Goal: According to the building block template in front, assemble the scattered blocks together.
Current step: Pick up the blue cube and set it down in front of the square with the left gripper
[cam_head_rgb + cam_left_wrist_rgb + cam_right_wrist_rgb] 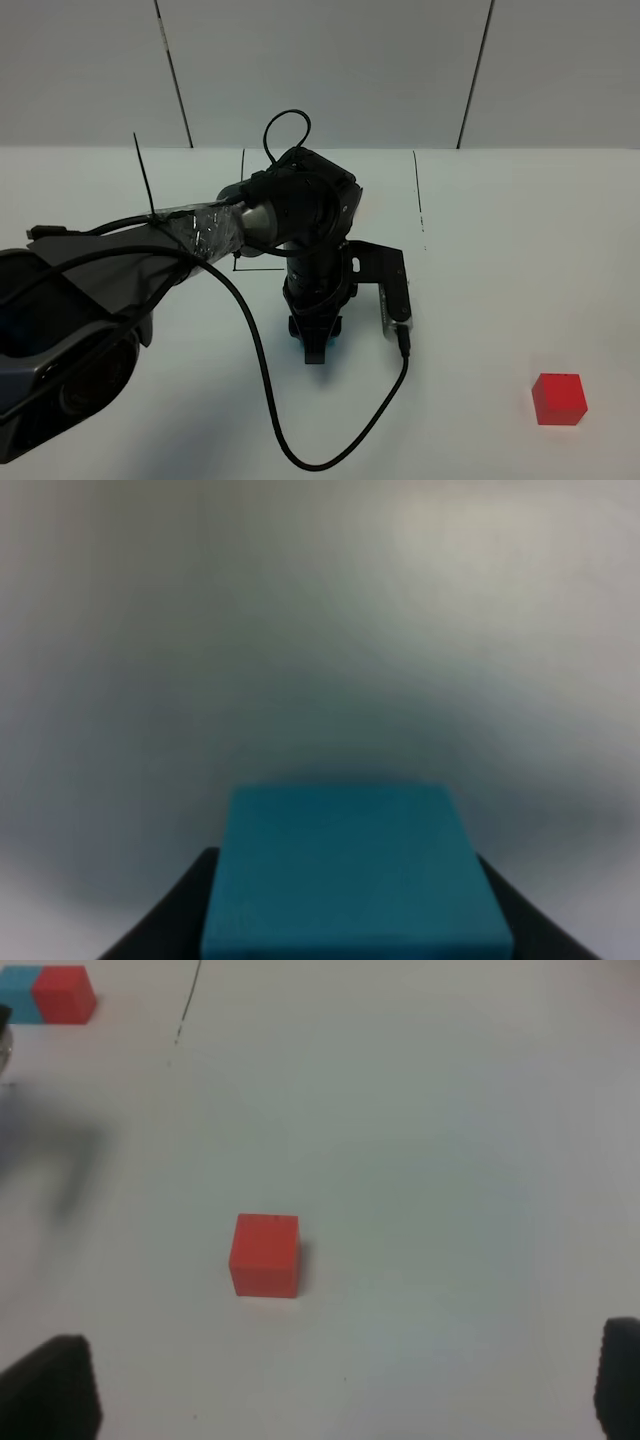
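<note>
Within left hand (345, 932), cyan cube (345, 860)

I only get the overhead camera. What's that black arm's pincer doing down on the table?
Observer: Its wrist camera shows the left pincer closed on a blue cube, one finger on each side.
Operator: Is there a model to copy?
Observer: Yes. The right wrist camera shows a joined blue-and-red pair, which doesn't show in your view.
Operator: And the other arm?
Observer: The right pincer is open and not touching the red cube.
</note>
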Tool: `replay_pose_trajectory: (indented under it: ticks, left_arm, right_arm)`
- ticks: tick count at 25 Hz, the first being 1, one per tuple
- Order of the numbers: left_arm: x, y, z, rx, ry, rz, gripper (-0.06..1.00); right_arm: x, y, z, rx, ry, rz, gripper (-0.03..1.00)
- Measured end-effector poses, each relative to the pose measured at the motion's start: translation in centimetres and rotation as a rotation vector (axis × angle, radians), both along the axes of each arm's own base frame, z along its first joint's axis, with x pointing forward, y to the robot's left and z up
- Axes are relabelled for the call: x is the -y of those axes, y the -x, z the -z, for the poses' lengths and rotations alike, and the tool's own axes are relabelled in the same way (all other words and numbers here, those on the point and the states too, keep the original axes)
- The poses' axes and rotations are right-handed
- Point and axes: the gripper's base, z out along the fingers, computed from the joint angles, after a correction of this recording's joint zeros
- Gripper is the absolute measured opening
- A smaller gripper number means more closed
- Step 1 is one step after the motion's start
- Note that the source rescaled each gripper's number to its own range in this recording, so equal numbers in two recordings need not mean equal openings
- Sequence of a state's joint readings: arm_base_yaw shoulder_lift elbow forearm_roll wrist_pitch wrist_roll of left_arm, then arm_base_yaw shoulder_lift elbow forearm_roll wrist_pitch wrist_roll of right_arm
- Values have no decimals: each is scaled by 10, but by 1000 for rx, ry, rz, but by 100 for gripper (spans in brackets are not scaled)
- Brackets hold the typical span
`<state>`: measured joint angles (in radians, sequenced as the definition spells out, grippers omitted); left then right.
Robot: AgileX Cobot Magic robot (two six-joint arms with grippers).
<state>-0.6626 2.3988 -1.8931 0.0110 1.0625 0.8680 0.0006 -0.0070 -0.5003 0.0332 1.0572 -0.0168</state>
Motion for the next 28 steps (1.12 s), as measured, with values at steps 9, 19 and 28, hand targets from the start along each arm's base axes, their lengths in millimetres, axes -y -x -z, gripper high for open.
replay_pose_trajectory:
  ticks: [9, 19, 28]
  left_arm:
    - [0, -1, 5, 1, -6, 6, 1]
    - [0, -1, 5, -2, -9, 10, 1]
    - [-3, 2, -13, -7, -28, 14, 69]
  right_arm:
    - [0, 0, 0, 0, 0, 0, 100]
    - [0, 0, 0, 0, 0, 0, 100]
    - [0, 0, 0, 0, 0, 0, 100]
